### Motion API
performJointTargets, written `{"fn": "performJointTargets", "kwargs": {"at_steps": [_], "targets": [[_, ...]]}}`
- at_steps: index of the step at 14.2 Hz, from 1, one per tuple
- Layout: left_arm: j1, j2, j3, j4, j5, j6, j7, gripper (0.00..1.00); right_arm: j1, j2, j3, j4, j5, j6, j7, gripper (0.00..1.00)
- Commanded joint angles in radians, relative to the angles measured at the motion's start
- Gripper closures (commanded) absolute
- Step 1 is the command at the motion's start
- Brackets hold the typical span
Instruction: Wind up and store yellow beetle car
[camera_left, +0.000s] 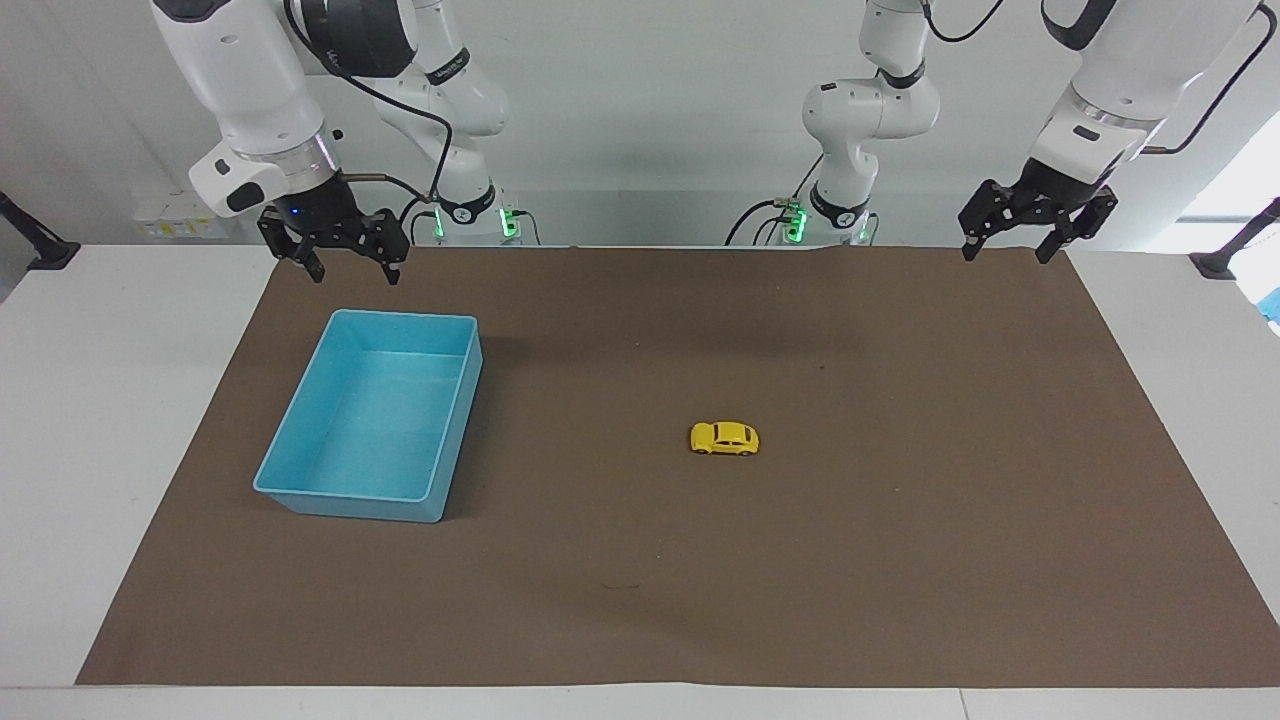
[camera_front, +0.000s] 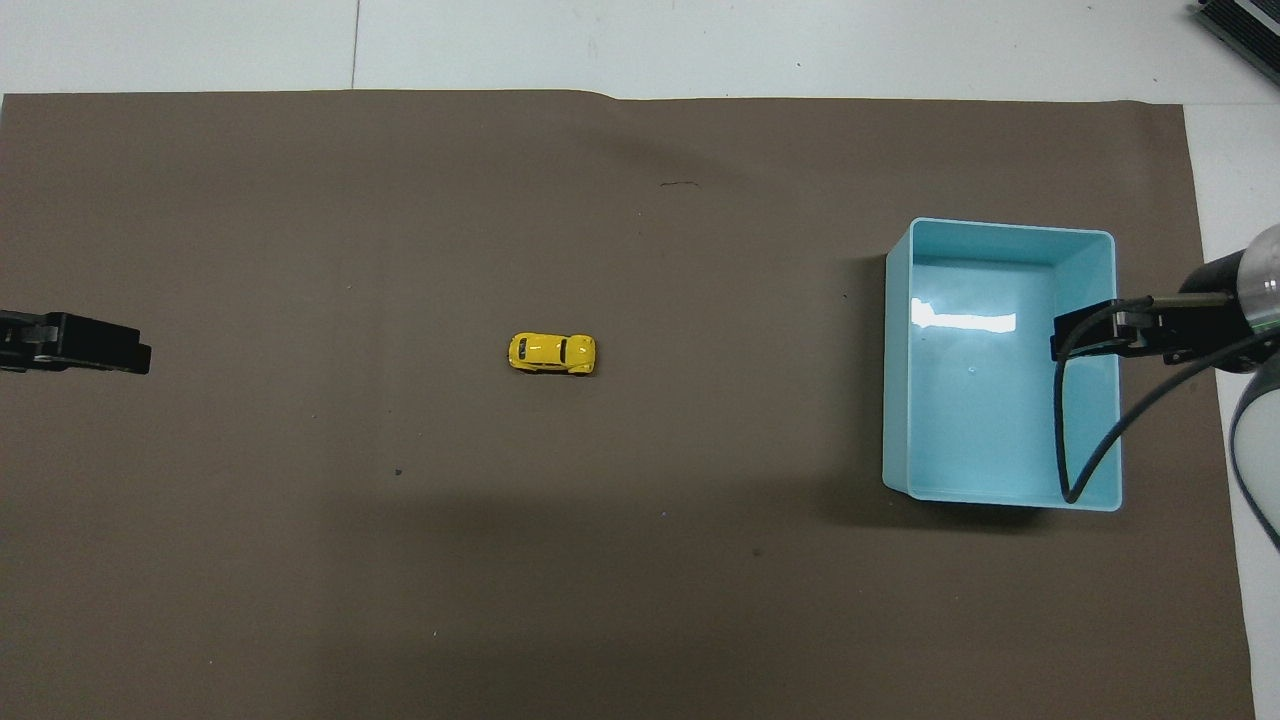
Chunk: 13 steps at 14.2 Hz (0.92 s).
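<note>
White counter (camera_left: 100, 400) against a plain pale wall, covered almost end to end by a brown mat (camera_left: 900, 560).

Near the mat's middle, on its wheels and in the open: yellow toy car (camera_left: 724, 438), lying lengthwise along the counter, nothing touching it. Probably set there so that either arm can come down on it from above, with flat mat all round for the pull-back that winds the spring. Judged not yet wound, not yet stored.

Seen from overhead, at three o'clock of the car (camera_front: 552, 353) and well apart from it: light blue bin (camera_front: 1000, 224), open-topped, rectangular, toward the right arm's end. Nothing in it, only glare on the floor. Likely the storage spot, kept clear of the car's run.

At nine o'clock of the car in the same view, over the mat's edge: left jaws, spread wide, holding nothing, on the left arm (camera_left: 1110, 90). Raised off the mat in the facing view.

Right jaws, likewise spread and empty, hanging from the right arm (camera_left: 250, 90) over the bin (camera_left: 350, 505), well above its rim. Waiting, by the look of it.

Next, presumably: one arm down onto the car.
</note>
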Motion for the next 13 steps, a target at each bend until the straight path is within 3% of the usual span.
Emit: {"fn": "performJointTargets", "kwargs": {"at_steps": [1,13], "targets": [[0.013,-0.008,-0.004,-0.015,-0.007,0.007,-0.005,0.0,-0.014,-0.009,0.006,0.0,0.024,-0.006,0.011,0.0],[0.013,0.008,-0.006,-0.085,-0.005,0.062,-0.172,0.0,-0.014,-0.009,0.006,0.0,0.023,-0.006,0.011,0.0]]}}
